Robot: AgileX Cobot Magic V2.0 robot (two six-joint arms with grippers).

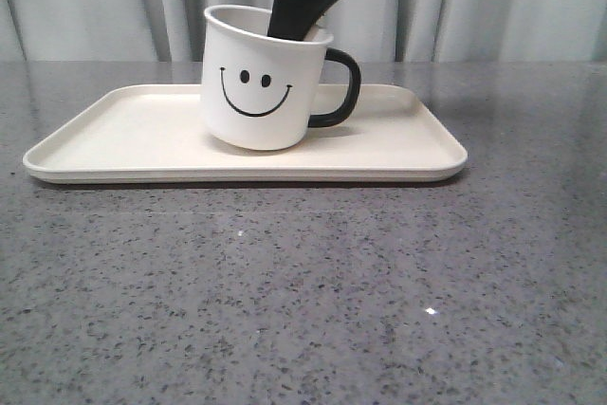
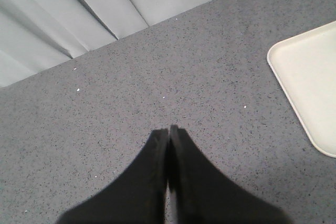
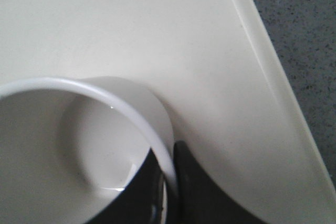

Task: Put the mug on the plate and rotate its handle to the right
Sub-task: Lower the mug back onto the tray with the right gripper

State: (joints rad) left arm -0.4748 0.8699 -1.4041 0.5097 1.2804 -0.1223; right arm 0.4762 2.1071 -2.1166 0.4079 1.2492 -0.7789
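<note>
Though the mug [image 1: 258, 82] already sits on the plate [image 1: 123, 135], you can see in the front view that it is tilted, its base lifted at the left and its rim leaning toward the handle [image 1: 340, 89]. That handle already points to the right from the front camera, so you are likely at the setting-down stage, with release to follow.

Your right tool [image 3: 170, 182] is clamped on the mug's rim, one finger inside the cup and one outside against the wall, as the right wrist view shows. Your left tool [image 2: 168, 153] has its fingers pressed together on nothing, hovering over bare tabletop [image 2: 157, 77] well apart from the plate's corner.

Treat the mug as stiff, glazed and slick: it looks like ceramic, so it will not give under the fingers and could slide or twist in a rim pinch. It is probably moderately heavy for such a narrow hold, and brittle if it drops or knocks the plate's rim. The wall beside the handle is a fair place to grip, since the loop gives you a turning reference; avoid pinching the loop itself.

Lower until the base lies flat before you let go, otherwise the mug may rock or skid on the smooth plate
</note>
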